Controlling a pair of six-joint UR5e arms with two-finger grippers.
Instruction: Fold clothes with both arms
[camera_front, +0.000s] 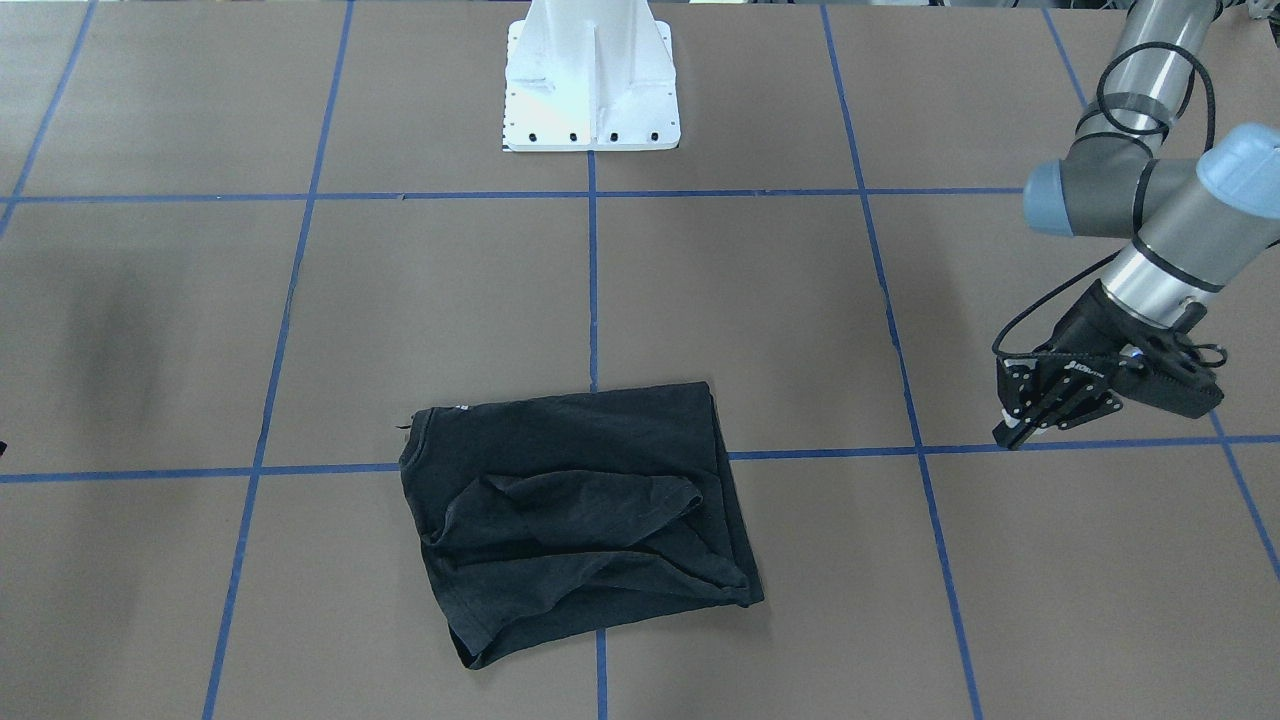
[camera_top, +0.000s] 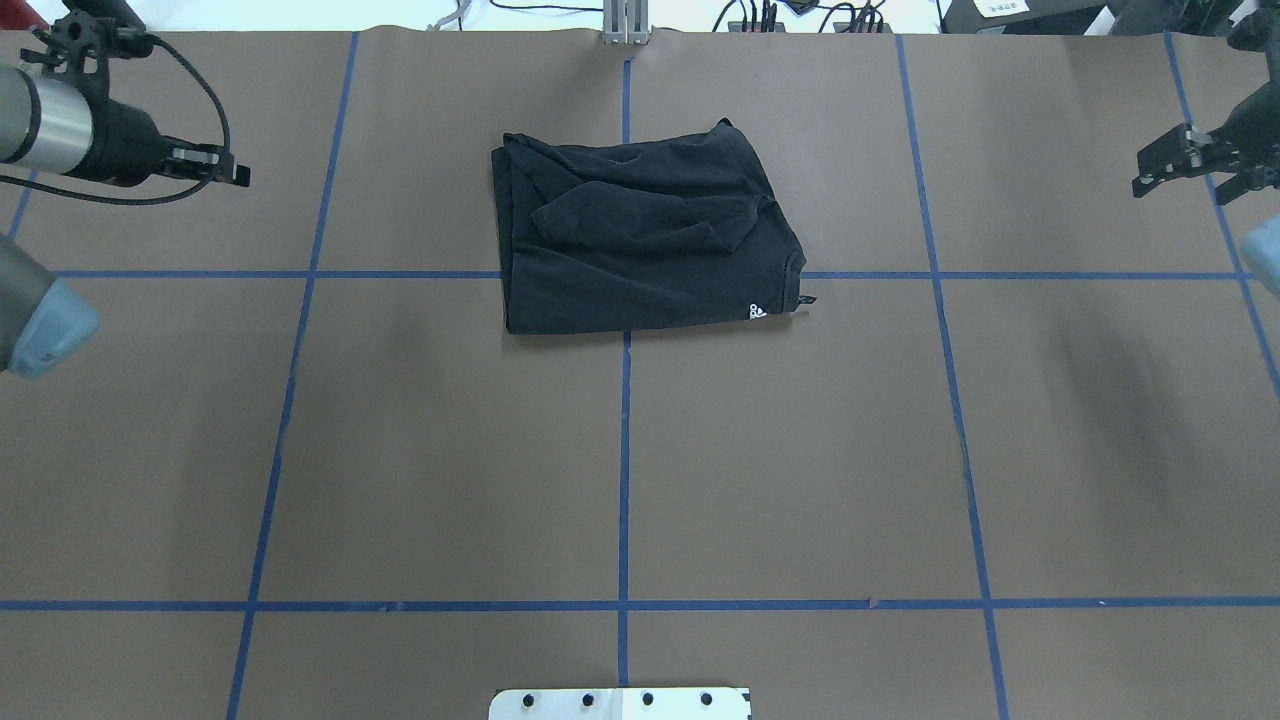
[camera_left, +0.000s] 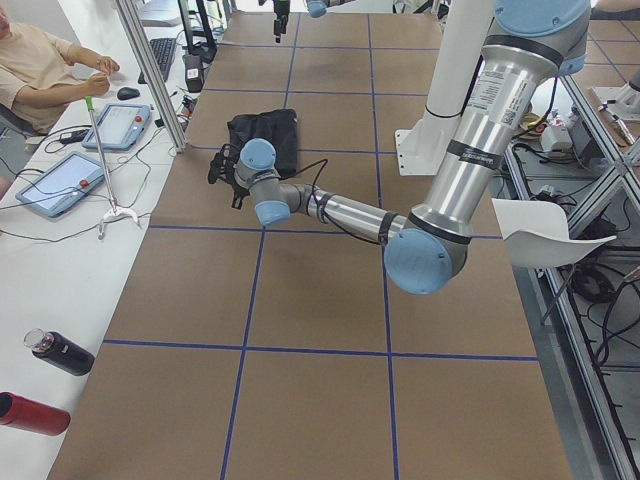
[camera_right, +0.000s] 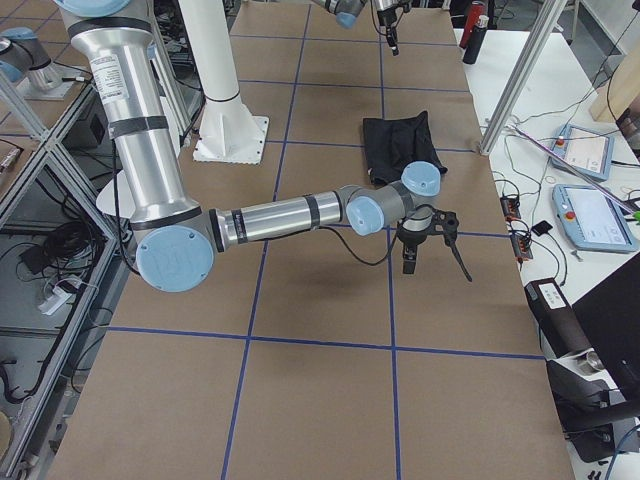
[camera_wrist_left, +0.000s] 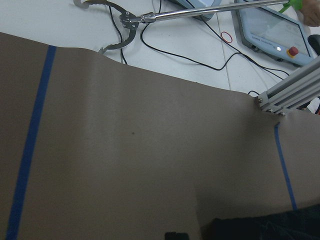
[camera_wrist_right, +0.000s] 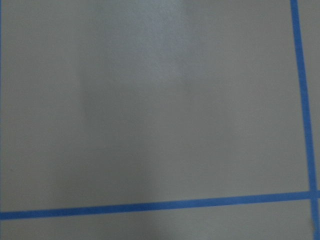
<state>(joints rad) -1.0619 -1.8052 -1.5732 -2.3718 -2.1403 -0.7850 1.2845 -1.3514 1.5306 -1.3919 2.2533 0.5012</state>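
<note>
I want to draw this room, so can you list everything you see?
T-shirt: one, black, folded, mid-table across a tape line.
Table: one, brown.
Tape lines: several, blue, gridding the table.
Pedestal base: one, white, at the robot's side.
Side desk: one, white.
Control tablets: two, grey, on the side desk.
Bottles: two, black and red, on the side desk.
Person: one, beige shirt, at the side desk.
Left tool: one, black, shut, over bare table.
Right tool: one, black, open, over bare table.

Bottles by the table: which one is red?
The red bottle lies at the left side view's bottom corner; the black bottle lies just above it.
</note>
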